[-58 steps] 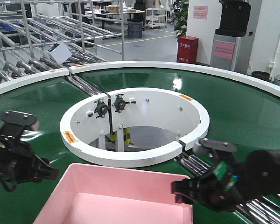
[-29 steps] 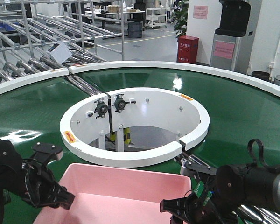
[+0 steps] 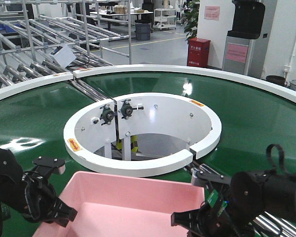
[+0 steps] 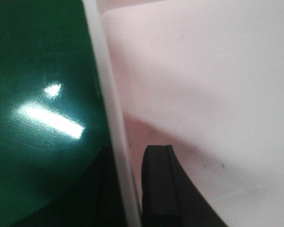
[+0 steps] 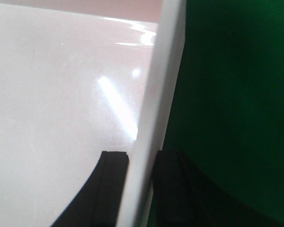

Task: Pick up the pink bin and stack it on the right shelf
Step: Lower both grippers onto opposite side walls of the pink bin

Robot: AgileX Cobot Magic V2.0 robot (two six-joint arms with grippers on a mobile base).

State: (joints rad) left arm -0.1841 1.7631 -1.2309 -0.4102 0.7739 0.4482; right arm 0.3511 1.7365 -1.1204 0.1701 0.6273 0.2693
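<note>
The pink bin point(image 3: 133, 207) lies on the green belt at the bottom centre, its near part cut off by the frame. My left gripper point(image 3: 64, 215) is at its left wall and my right gripper point(image 3: 187, 219) at its right wall. In the left wrist view my left gripper point(image 4: 128, 158) straddles the pale rim of the bin point(image 4: 203, 71), with one finger point(image 4: 158, 189) inside and the other outside, closed onto the wall. In the right wrist view my right gripper point(image 5: 142, 158) pinches the rim of the bin point(image 5: 52, 94) the same way.
The green conveyor belt point(image 3: 251, 113) curves round a white ring point(image 3: 143, 165) with an open centre. Metal rollers point(image 3: 281, 224) show at the lower right. Roller racks point(image 3: 34, 54) stand at the back left. A red box point(image 3: 198, 52) and a grey cabinet point(image 3: 239, 49) stand behind.
Both grippers have come down from beside the bin's far corners onto its side walls. The bin's far right corner has shifted slightly to the right.
</note>
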